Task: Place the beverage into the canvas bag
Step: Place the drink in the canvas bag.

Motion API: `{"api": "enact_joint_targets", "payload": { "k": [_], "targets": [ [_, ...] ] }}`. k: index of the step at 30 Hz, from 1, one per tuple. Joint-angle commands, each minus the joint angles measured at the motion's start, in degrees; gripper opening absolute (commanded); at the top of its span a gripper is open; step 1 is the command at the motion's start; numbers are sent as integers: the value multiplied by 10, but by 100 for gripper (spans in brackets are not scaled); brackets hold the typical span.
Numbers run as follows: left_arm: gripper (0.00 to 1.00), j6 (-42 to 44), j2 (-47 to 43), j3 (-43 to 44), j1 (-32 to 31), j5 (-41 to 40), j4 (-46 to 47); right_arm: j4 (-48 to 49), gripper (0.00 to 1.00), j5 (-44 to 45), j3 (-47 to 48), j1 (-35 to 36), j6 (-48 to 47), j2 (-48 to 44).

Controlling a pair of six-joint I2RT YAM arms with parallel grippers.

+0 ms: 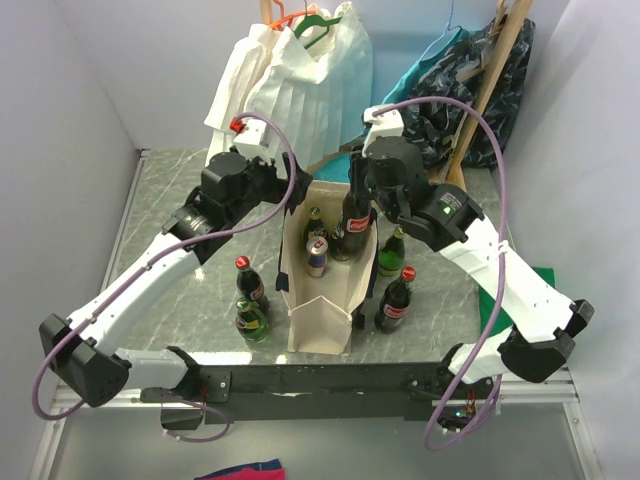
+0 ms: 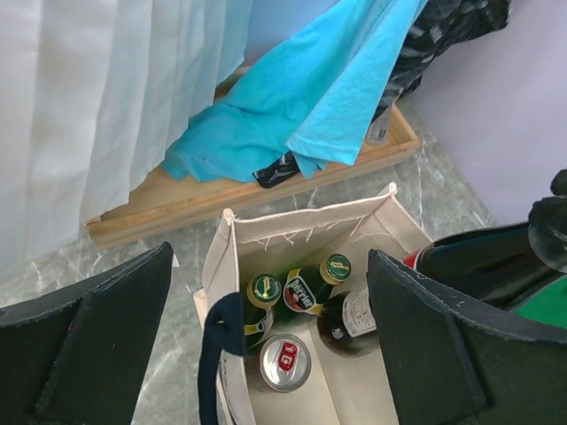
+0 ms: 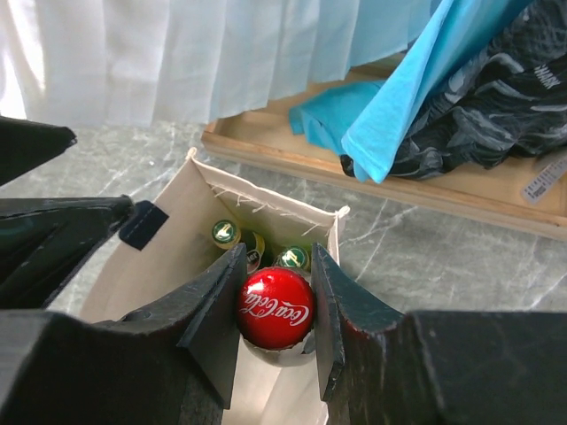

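**Right gripper clamped on the cola bottle at the mouth of the canvas bag**

In the lower middle of the right wrist view, the glossy red cap sits pinched between 2 matte black fingers, and the dark glass body hangs by the bag's right rim. The bag, stiff cream cloth with a navy strap, stands open at the centre of the top view. Inside it are 2 green-capped bottles and a silver can. The left gripper is spread wide with nothing between its jaws, at the bag's upper left. On the grey marbled table, 4 more bottles flank the bag, 2 on each side. Along the top of the frame are a white pleated garment and a turquoise cloth on a wooden tray.
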Motion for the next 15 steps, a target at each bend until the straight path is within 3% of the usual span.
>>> {"api": "enact_joint_targets", "payload": {
  "k": [1, 15],
  "targets": [
    [96, 11, 19, 13, 3, 19, 22, 154, 0, 34, 12, 4, 2, -57],
    [96, 11, 25, 20, 2, 35, -9, 198, 0, 42, -42, 5, 13, -65]
  ]
}}
